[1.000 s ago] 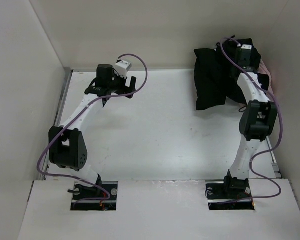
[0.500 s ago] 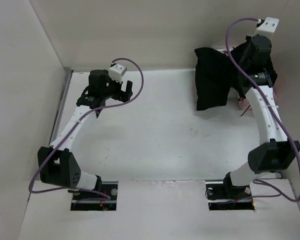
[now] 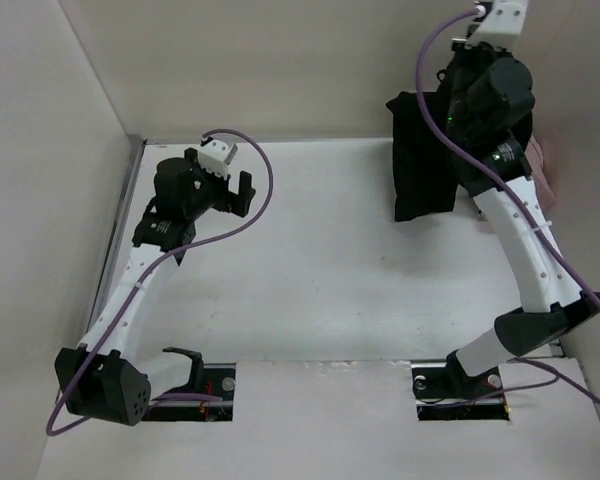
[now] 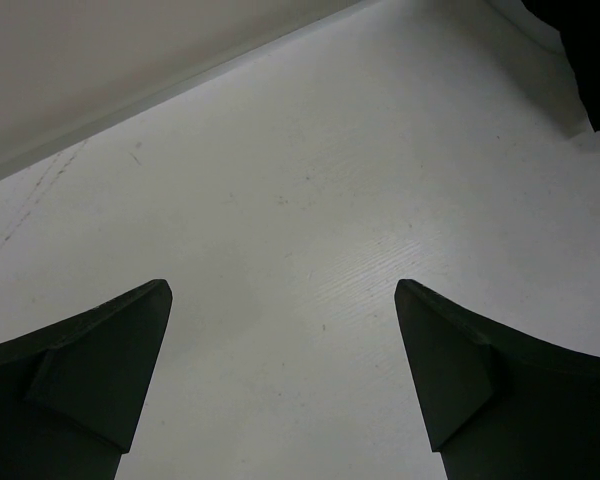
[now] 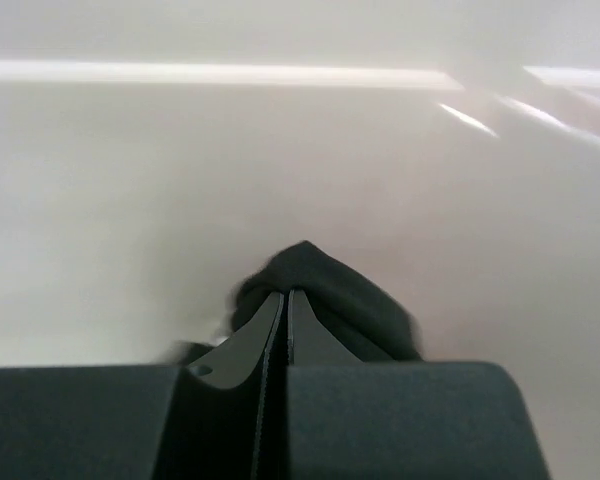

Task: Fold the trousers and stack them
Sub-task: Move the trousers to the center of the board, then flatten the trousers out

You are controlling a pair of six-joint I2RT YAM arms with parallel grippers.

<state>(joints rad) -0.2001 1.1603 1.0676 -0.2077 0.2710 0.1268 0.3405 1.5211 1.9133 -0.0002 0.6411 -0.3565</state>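
Note:
The black trousers [image 3: 421,160] lie bunched at the table's back right corner, with part of them drawn upward. My right gripper [image 5: 285,293] is shut on a fold of the trousers' black fabric [image 5: 330,275] and held high in front of the back wall. In the top view its wrist hides the jaws. My left gripper [image 3: 242,190] hovers over the left part of the table, open, with nothing between its fingers [image 4: 450,360]. A corner of the trousers [image 4: 592,60] shows at the top right of the left wrist view.
A dusty-pink cloth [image 3: 542,162] peeks out beside the trousers by the right wall. Walls close the table [image 3: 320,260] at the left, back and right. Purple cables [image 3: 260,190] loop off both arms.
The right arm has risen from the pile toward the back wall, pulling black fabric up with it. The left arm has drawn back toward the near left, still open.

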